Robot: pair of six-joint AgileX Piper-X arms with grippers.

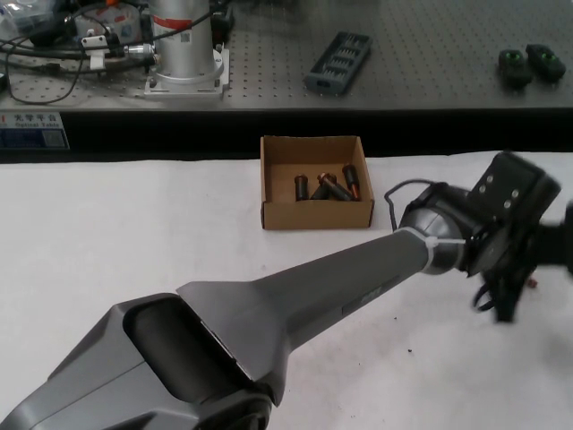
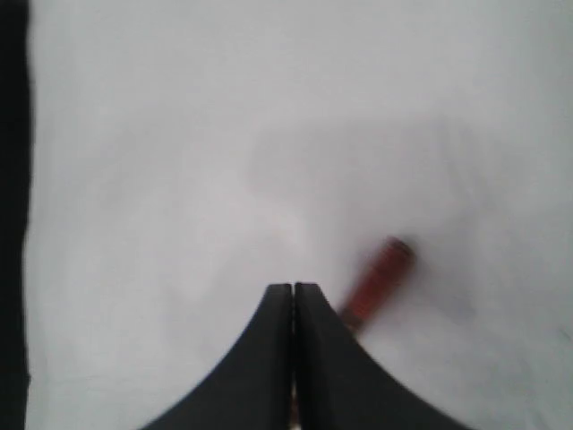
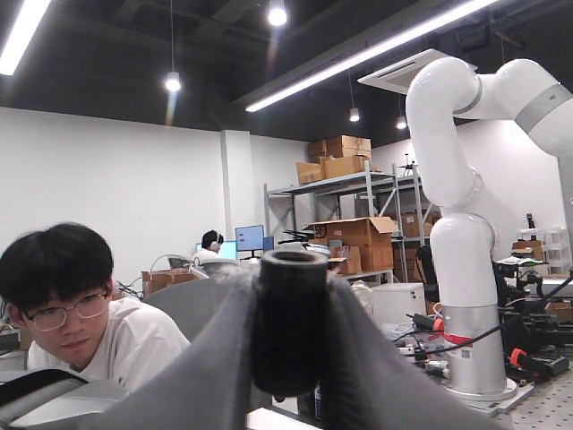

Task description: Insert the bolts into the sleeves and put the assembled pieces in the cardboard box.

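Note:
My left gripper [image 2: 294, 291] is shut, its fingers pressed together just above the white cloth. A red bolt [image 2: 380, 276] lies on the cloth close beside one finger. In the high view this arm stretches across to the right, its gripper [image 1: 501, 300] pointing down beside the small red bolt [image 1: 533, 282]. My right gripper [image 3: 288, 305] is shut on a black sleeve [image 3: 288, 331], held upright with its open end up, facing the room. The cardboard box [image 1: 313, 215] stands at the cloth's far edge and holds several assembled pieces [image 1: 327, 186].
Behind the box runs a dark perforated bench with a black tray [image 1: 338, 60], two green-and-black parts [image 1: 530, 64] and a metal post [image 1: 183, 40]. A white robot arm [image 3: 466, 179] stands in the room beyond. The cloth left of the box is bare.

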